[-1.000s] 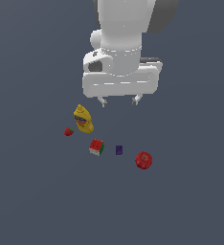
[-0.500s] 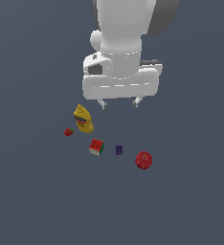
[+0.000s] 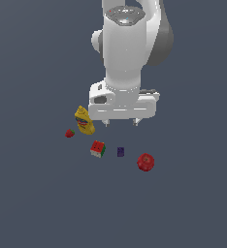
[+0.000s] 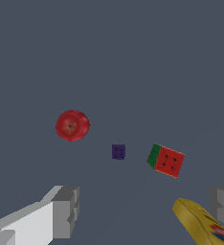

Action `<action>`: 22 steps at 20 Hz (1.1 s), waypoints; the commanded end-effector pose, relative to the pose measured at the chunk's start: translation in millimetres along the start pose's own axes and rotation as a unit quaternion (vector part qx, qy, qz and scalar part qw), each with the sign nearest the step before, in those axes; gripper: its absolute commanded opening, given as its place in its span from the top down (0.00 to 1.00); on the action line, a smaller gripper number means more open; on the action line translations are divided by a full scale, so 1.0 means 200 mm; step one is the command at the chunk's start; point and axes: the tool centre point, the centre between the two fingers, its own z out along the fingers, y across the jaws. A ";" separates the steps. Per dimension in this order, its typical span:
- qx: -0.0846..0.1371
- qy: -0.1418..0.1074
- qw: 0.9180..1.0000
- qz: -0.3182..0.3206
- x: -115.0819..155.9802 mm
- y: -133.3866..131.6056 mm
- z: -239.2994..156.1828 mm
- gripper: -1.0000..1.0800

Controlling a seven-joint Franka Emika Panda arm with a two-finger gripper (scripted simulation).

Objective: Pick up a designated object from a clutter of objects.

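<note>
Sitting on the bare grey floor, the tiny purple block (image 3: 121, 151) lies between the red-green-white cube (image 3: 98, 148) on the exterior view's left and the red round fruit (image 3: 145, 162) on its right, apart from both and a little nearer the cube. In the wrist view the purple block (image 4: 118, 151) shows a nearly square face with no marked long axis, so I judge that any approach angle would serve.

Further out, the yellow mustard bottle (image 3: 84, 120) stands behind the cube, and the tiny red strawberry (image 3: 70, 133) lies beyond it toward the exterior view's left.

The gripper (image 3: 121, 123) hangs above the floor, released, its two fingers wide apart and holding nothing. The block lies almost straight below the midpoint of those fingers and slightly forward of it toward the camera; the wrist view puts it ahead of the gap between the fingers (image 4: 66, 210). A short advance and a straight descent look like what remains.

Compared with a second ago, the arm has come down and the objects have not shifted.
</note>
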 end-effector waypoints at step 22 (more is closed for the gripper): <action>-0.012 -0.028 0.999 0.025 -0.12 -0.02 0.98 0.04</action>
